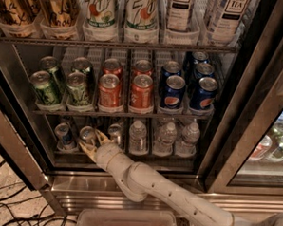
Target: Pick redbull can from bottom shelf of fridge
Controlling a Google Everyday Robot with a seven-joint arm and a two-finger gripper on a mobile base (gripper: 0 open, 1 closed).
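The fridge point(249, 121) stands open in the camera view. On its bottom shelf point(144, 157) three slim redbull cans stand at the left: one at the far left point(63, 132), one in the middle point(87, 132), one to the right point(115, 131). My gripper point(90, 140) reaches into this shelf from below on the white arm point(166, 192). It is closed, with one finger point(84, 149) low on the left of the middle can and the other point(101, 135) on its right. The lower part of that can is hidden behind the gripper.
Small water bottles point(165, 135) fill the right of the bottom shelf. The rack above holds green cans point(45, 87), orange cans point(141, 92) and Pepsi cans point(173, 92). A clear bin point(126, 222) sits below. Cables point(13, 208) lie on the floor at the left.
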